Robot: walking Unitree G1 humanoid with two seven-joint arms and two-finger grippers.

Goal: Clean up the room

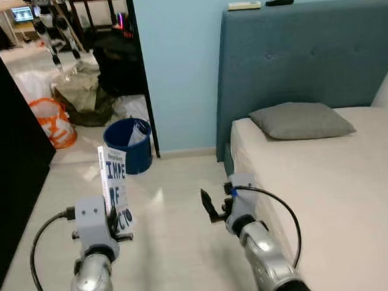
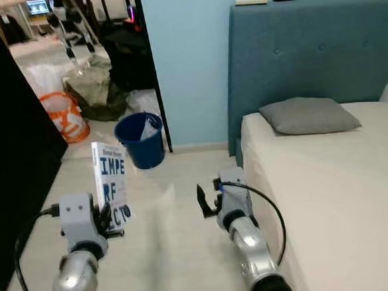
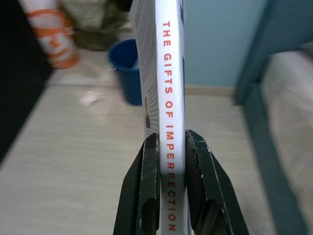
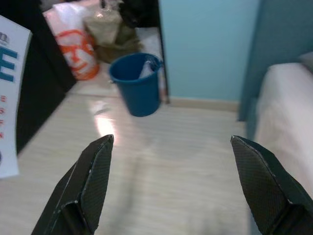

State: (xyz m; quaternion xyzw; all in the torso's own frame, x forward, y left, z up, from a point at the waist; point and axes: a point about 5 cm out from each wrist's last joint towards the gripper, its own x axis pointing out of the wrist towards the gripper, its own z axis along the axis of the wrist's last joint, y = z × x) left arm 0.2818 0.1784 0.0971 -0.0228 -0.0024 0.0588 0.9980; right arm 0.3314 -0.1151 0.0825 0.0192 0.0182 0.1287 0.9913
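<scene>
Bedroom scene: pale wood floor [image 1: 174,240], light blue wall [image 1: 175,60], bed [image 1: 330,189] with a teal headboard [image 1: 307,51] as landmark. Grey pillow [image 1: 302,120] lies on the bed at the headboard end. Two small items sit on top of the headboard, one white [image 1: 244,5], one black [image 1: 279,1]; can't tell what they are.

Left hand [image 3: 171,196] is clamped on a white book [image 1: 115,187], fingers [image 3: 146,191] pressing both covers near the lower end. Book is held upright in the air over the floor, well apart from the bed, spine toward the wrist camera, red spine text "THE GIFTS OF IMPERFECTION".

Right hand [image 4: 171,181] is spread wide, gripping nothing, hovering over the floor just beside the bed edge.

Blue bucket [image 1: 129,145] stands on the floor past the book, near the wall beside the headboard, something pale inside. Farther from the bed: orange-and-white bag [image 1: 51,121], olive bag [image 1: 84,93].
</scene>
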